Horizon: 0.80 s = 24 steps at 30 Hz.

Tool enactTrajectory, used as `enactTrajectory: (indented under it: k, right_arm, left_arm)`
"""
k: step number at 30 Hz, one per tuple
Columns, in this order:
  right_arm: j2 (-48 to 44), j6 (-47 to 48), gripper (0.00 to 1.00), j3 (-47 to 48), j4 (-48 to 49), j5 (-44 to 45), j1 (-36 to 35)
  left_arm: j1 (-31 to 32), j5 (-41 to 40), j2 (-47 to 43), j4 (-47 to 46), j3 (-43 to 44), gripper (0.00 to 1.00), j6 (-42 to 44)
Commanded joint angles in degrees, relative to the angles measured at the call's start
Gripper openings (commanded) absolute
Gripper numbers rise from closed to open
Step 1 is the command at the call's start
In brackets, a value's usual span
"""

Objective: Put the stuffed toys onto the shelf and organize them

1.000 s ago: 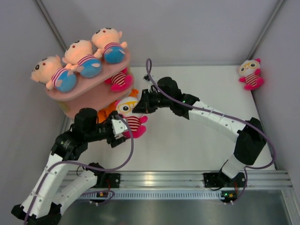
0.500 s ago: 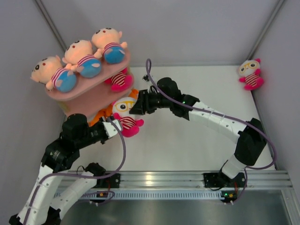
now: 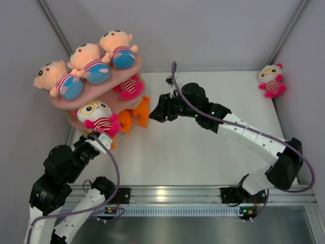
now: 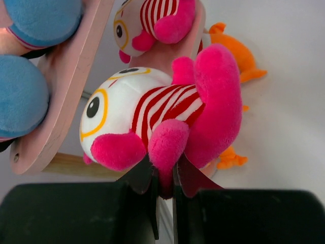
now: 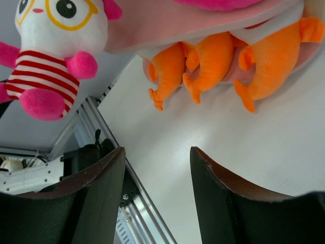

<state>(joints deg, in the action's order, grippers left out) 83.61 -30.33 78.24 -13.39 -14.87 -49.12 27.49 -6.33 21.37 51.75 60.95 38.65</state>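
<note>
White table [image 3: 203, 152] is sitting between grey walls [image 3: 213, 30]. Left gripper [image 4: 163, 178] is pinching a white doll [image 3: 96, 116] by its pink leg, holding it just beside the shelf's [image 3: 109, 86] near end. Right gripper [image 5: 155, 152] is hanging half open, empty, near the orange plush [image 3: 139, 113]. A second doll [image 3: 131, 87] is lying half hidden under the top board.

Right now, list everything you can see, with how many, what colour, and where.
shelf: one, pink, far left of the table
table: one, white, under everything
boy dolls: three, peach heads, blue pants, on the shelf's top board
white dolls: three, pink-limbed, red-striped; one far right corner, one on a lower board, one gripped
orange plush animals: count unclear, on the shelf's lowest board
left end effector: shut on a white doll beside the shelf
right end effector: open, empty, near the orange plush
</note>
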Motion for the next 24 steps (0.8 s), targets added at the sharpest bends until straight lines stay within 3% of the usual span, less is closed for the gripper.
enactTrajectory:
  k: [1,10,15,20,24]
  right_arm:
    - [-3.54,2.99,0.54,-0.71,-1.82,3.09,0.34]
    - [-6.44,4.48,0.55,-3.26,-2.34,4.50,1.49]
    - [-8.11,4.75,0.55,-4.84,-2.17,4.76,2.01]
    - [-9.69,5.36,0.55,-5.81,-2.35,4.85,2.45]
    - [-11.45,6.15,0.55,-7.13,-3.05,5.73,3.07]
  left_arm:
    - [-0.15,-6.41,-0.19,-1.29,-0.57,0.00,2.74]
    - [1.25,-10.37,1.74,-11.84,-6.28,0.00,14.33]
    - [1.43,-8.00,7.80,-15.96,-7.68,0.00,13.20]
    - [1.43,-10.63,12.11,-25.19,-12.16,0.00,17.50]
    - [0.55,-8.36,15.10,-28.71,-13.57,0.00,19.08]
